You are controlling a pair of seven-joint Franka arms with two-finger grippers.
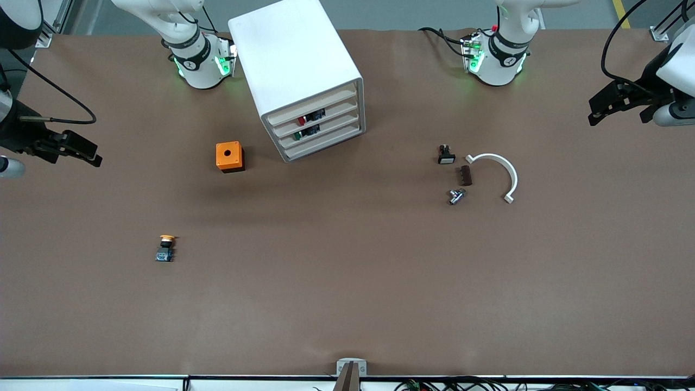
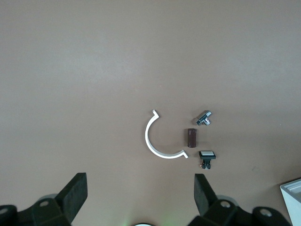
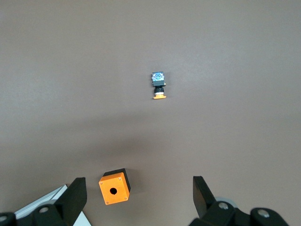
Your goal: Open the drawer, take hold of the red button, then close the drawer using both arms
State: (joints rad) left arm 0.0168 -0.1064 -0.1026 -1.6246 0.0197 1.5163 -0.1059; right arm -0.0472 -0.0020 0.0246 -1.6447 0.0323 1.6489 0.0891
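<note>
Robotics lab, two bench-mounted arms [image 1: 195, 60], brown-covered table [image 1: 347, 282], loose cables [image 1: 59, 92], scattered test parts

Plain brown table, white and orange pieces, black grippers

The table [image 1: 347, 282] is a flat, unpatterned brown. At upper centre of the front view the cabinet [image 1: 296, 73] is white, its four drawer fronts cream and slotted; through the slots of the drawer [image 1: 317, 114] shows the button [image 1: 302, 120] with its red cap, and below it a green-capped button [image 1: 297, 136]. Left of centre, the box [image 1: 229, 156] is orange with a black hole. Lower left, the yellow-orange-capped button [image 1: 165, 247] has a black body and blue-grey end. Right of centre, a white curved bracket [image 1: 502, 174], a dark brown block [image 1: 465, 175] and a silvery fitting [image 1: 456, 196]. Both grippers, left gripper [image 1: 616, 106] and right gripper [image 1: 73, 146], are black.
</note>
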